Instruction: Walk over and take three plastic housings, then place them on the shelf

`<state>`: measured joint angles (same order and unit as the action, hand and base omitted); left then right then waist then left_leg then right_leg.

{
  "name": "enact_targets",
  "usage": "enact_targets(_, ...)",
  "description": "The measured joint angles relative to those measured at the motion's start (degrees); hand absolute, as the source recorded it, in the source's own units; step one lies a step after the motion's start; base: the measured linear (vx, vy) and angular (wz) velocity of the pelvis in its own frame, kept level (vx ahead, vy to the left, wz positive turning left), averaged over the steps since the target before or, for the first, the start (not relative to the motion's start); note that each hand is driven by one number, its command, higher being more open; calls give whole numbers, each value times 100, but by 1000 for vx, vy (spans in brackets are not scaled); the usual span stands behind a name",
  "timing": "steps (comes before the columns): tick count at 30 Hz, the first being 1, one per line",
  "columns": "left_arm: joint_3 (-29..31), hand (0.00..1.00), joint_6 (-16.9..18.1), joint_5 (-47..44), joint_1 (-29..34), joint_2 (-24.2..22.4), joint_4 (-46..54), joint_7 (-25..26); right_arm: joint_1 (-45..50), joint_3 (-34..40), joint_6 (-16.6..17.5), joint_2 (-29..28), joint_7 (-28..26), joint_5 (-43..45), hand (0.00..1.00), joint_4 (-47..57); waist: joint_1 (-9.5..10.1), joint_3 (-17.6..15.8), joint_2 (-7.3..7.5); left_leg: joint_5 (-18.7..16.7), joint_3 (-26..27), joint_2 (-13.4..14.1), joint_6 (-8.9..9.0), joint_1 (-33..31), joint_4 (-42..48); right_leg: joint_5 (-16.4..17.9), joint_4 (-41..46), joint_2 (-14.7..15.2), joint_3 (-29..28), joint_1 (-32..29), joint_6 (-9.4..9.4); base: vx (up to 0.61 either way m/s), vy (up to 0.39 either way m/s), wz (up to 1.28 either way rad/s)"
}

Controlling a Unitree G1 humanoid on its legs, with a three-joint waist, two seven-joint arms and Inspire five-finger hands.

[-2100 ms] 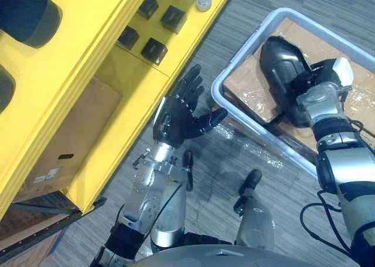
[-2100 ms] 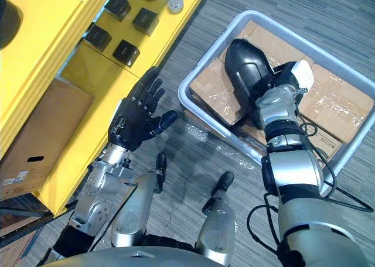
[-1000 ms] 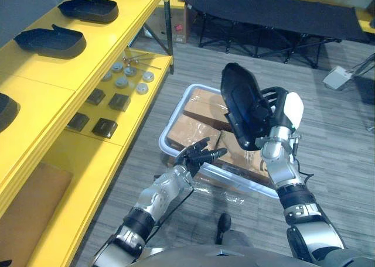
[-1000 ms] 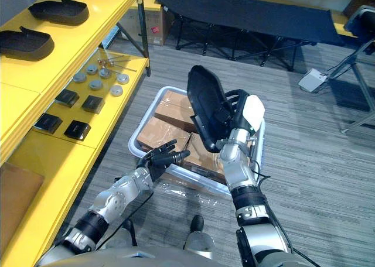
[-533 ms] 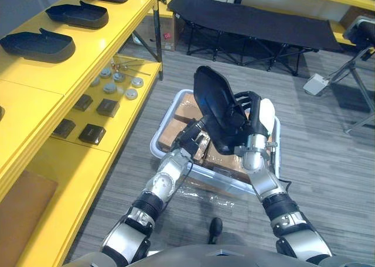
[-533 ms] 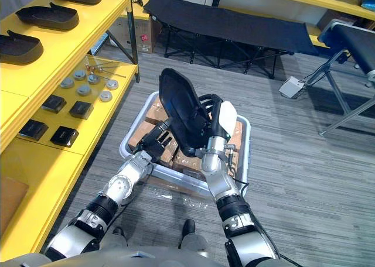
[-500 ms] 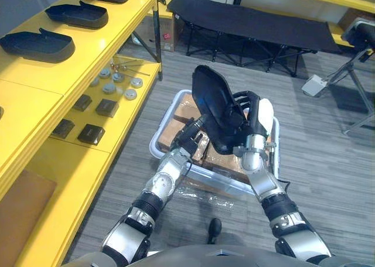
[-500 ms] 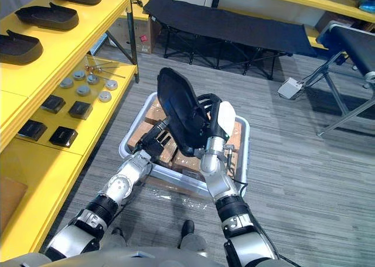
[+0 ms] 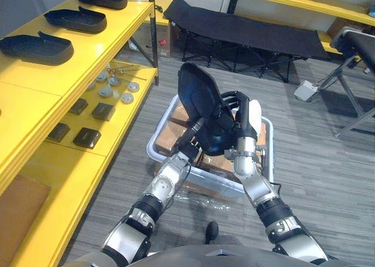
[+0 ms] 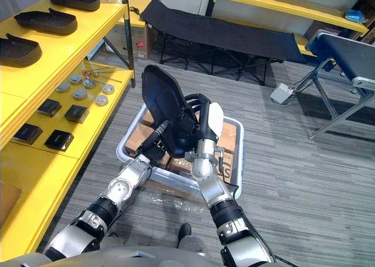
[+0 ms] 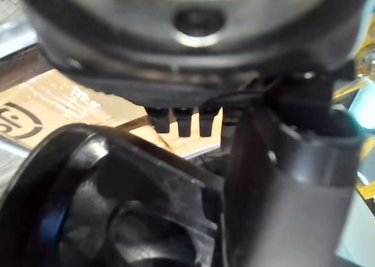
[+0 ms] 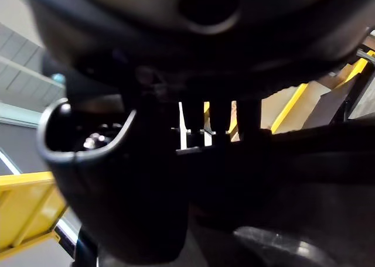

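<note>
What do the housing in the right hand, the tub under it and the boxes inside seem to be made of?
The housing looks like moulded black plastic with a semi-gloss finish: soft highlights run over its curved shell. The tub appears to be pale grey plastic, with a smooth rolled rim. The boxes are brown cardboard; shiny patches suggest clear tape or film.

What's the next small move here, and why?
Probably close the left hand on the housing: the right robot hand grips a housing above the bin, the left robot hand is at its lower edge, and the shelf top has bare space.
</note>
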<state>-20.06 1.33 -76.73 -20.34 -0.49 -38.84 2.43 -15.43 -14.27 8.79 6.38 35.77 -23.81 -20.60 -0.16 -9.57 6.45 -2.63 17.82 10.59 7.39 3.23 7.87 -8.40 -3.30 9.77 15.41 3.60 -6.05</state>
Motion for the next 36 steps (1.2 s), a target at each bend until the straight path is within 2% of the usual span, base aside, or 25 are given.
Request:
enact_targets(5,-97,0,376,-486,23,-101,-124,-421,164,-34,3,3,11,115,0,139,-25,37,20,-8,46,0,10,45,-2,-17,-77,-6,-13,56,-12,0,0,-3)
enact_targets(9,-210,0,676,-642,131,-128,-125,-492,247,-100,25,-9,13,233,0,141,-20,40,22,-16,83,1,14,60,-9,-24,-92,-10,-29,61,-12,2,-1,-2)
enact_targets(12,-284,0,867,-836,296,-156,-125,-632,412,-168,128,-178,11,285,0,233,-43,41,21,-54,107,1,19,138,-12,-24,-105,-10,-56,123,-14,5,4,-6)
enact_targets(14,-367,0,1076,-901,388,-169,-128,-922,555,-171,251,-245,18,286,0,382,-70,48,30,-87,132,-8,13,143,-11,-26,-105,2,-65,124,-18,0,0,0)
enact_targets(21,-399,0,1141,-1059,597,-133,-127,-1542,810,-225,701,-230,10,270,0,485,-138,204,50,-72,215,-15,14,232,-137,-19,-109,7,-100,124,-27,3,0,-2)
enact_targets(26,-484,0,1125,-947,715,-133,-125,-1643,1071,-209,915,-205,97,272,0,522,-153,243,40,29,222,-48,14,330,-328,-7,-110,19,-89,127,-29,0,0,0)
enact_targets(30,-558,0,1125,-811,819,-134,-116,-1639,1240,-211,954,-210,167,288,0,522,-153,295,26,138,217,-103,7,344,-500,0,-112,28,-38,93,-24,-8,5,6)
enact_targets(31,-596,0,1178,-786,863,-134,-81,-1607,1260,-221,948,-212,172,288,100,521,-152,319,25,175,215,-111,4,347,-556,0,-112,30,-28,78,-24,-5,-2,4)
enact_targets(36,-586,0,1399,-105,964,-139,236,-1111,1301,-231,867,-216,58,509,100,517,-132,339,19,250,212,-117,2,430,-684,1,-113,34,-7,109,-23,-1,0,1)
